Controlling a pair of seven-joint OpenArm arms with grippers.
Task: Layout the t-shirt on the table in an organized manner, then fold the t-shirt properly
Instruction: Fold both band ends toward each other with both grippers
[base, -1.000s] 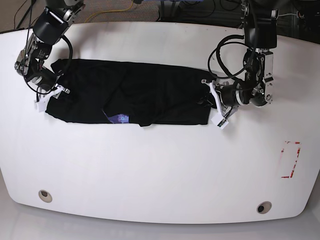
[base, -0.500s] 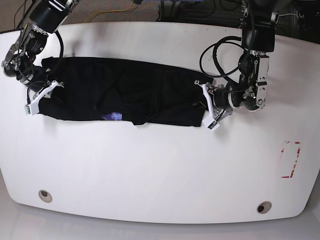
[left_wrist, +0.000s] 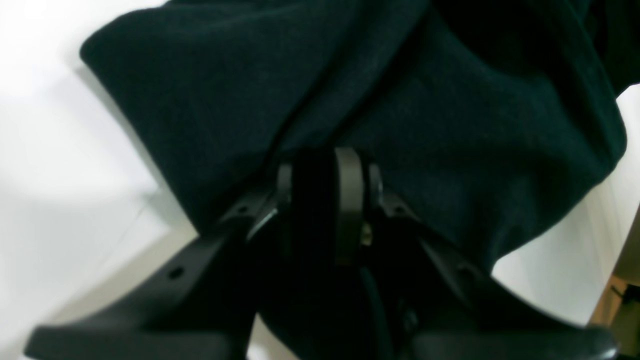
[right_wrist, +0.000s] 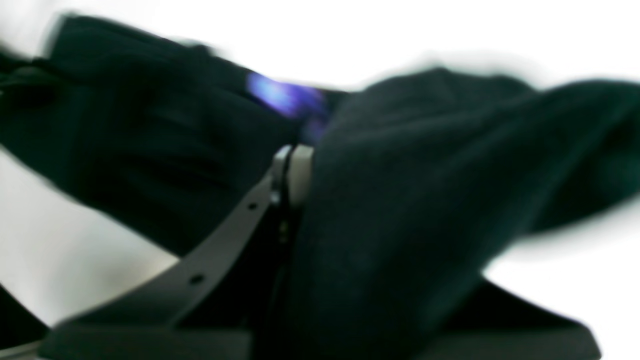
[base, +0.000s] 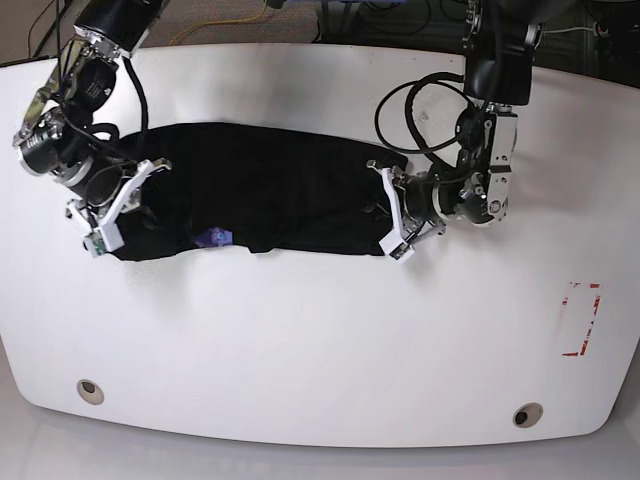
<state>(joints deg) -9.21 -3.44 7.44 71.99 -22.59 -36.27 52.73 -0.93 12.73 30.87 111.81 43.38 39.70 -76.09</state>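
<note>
The black t-shirt (base: 270, 190) lies bunched in a long band across the white table (base: 320, 340), with a purple patch (base: 215, 237) showing at its front edge. My left gripper (base: 392, 212) is shut on the shirt's right end. In the left wrist view the gripper (left_wrist: 327, 165) pinches dark cloth (left_wrist: 450, 125). My right gripper (base: 120, 203) is shut on the shirt's left end. The blurred right wrist view shows that gripper (right_wrist: 291, 160) with cloth (right_wrist: 425, 200) draped over it and the purple patch (right_wrist: 285, 95) just beyond.
A red rectangular marking (base: 581, 320) sits near the table's right edge. Two small round holes (base: 90, 390) (base: 527, 414) lie near the front edge. Cables (base: 420, 110) loop from the left arm above the shirt's right end.
Both grippers have shifted closer together in the base view, dragging the t-shirt's ends with them. The right gripper has swung higher and the shirt band looks shorter and more bunched.
</note>
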